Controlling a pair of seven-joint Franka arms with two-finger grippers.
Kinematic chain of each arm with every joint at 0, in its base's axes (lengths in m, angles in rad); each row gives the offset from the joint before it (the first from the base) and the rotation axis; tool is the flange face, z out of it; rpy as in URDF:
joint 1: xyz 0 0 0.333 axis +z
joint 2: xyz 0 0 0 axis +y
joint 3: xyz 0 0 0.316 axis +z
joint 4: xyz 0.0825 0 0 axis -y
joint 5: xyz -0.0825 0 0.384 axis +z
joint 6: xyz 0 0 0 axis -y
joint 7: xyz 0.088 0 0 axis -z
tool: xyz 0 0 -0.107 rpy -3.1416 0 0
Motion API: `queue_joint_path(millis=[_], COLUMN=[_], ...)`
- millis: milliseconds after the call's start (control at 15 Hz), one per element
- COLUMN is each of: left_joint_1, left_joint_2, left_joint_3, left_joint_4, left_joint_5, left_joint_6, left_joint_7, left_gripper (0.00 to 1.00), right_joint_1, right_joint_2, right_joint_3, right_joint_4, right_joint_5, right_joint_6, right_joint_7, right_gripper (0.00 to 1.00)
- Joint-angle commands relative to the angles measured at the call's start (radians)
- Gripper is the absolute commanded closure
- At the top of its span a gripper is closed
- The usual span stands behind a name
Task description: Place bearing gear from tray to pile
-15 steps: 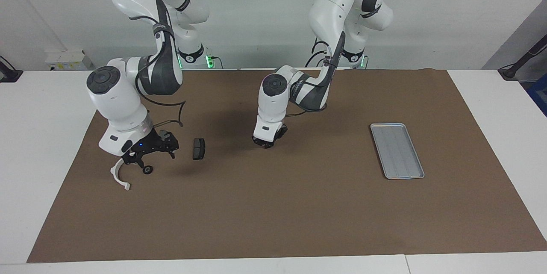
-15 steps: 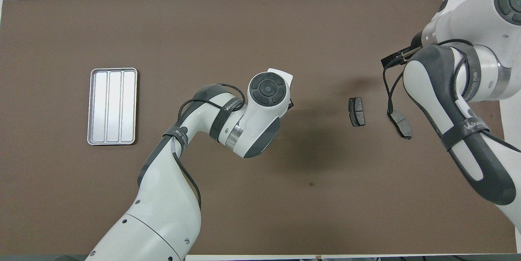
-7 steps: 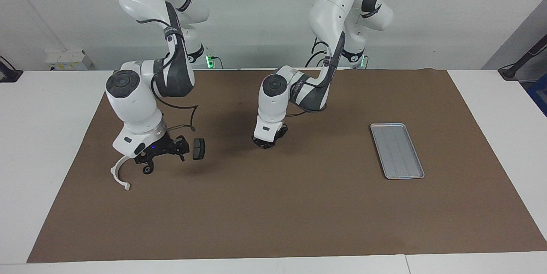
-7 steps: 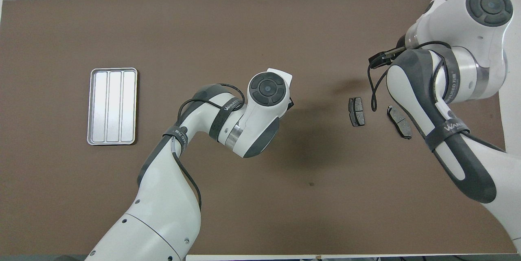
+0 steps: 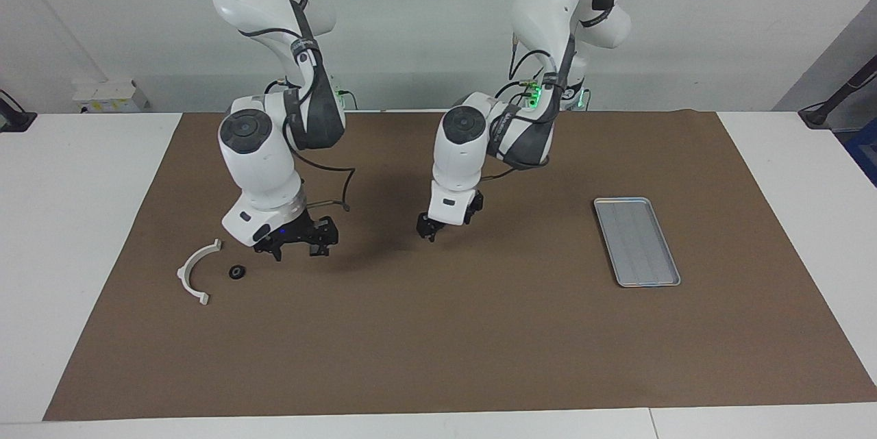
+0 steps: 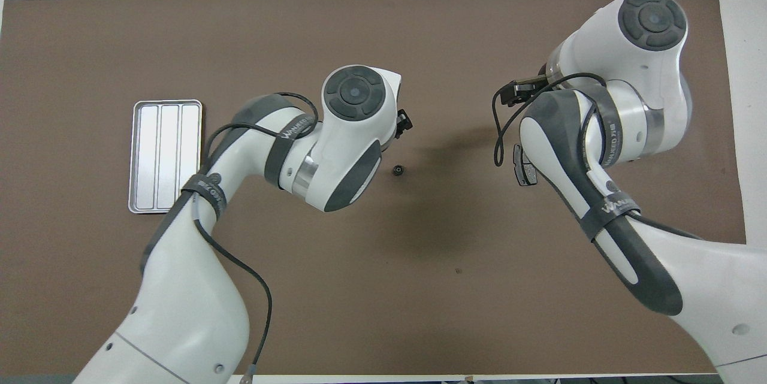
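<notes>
Reading the overhead view, I am seeing a small black gear (image 6: 396, 170) lying on the mat at mid-table, well apart from the tray (image 6: 132, 156). The left gripper (image 6: 402, 123) is hanging over the mat just beside it and is by far the nearer of the two; it is open. Being round, the gear is offering no long axis. The right gripper (image 5: 296, 248) is hovering open and empty over the pile (image 6: 520, 168), where the gear has yet to go. The facing view is hiding this gear with the left arm's hand, yet it is showing what the overhead is missing: a second black round part (image 5: 237, 272) sitting beside the white bracket (image 5: 183, 276).
</notes>
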Motion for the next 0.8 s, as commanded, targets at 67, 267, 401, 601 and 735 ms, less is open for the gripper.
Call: queue_joint_path(millis=[67,267,401,601,735], left_joint_1=[0.119,0.220,0.282,0.378,0.423], left_joint_2=[-0.170,-0.254,-0.299,-0.342,-0.367], left_joint_3=[-0.007,-0.006,-0.006,-0.006,-0.004], left_joint_4=[-0.036,-0.034,-0.036,-0.050,-0.079], left_joint_5=[0.003,0.003,0.005,0.006,0.006], left_joint_6=[-0.155,-0.303,-0.385,-0.433,-0.432], left_joint_7=[0.070,0.246,0.375,0.519,0.587], left_gripper=[0.00,0.00,0.00,0.00,0.00], right_joint_1=[0.130,0.256,0.342,0.391,0.411], right_joint_2=[-0.030,-0.036,-0.024,0.007,0.036], right_joint_3=[0.000,0.000,0.000,0.000,0.000], right_joint_4=[-0.011,-0.011,-0.011,-0.009,-0.011], right_joint_5=[-0.004,-0.006,-0.006,-0.007,-0.012], right_joint_6=[-0.030,-0.037,-0.023,0.009,0.037], right_joint_7=[0.236,0.409,0.489,0.505,0.500], right_gripper=[0.01,0.01,0.01,0.01,0.01])
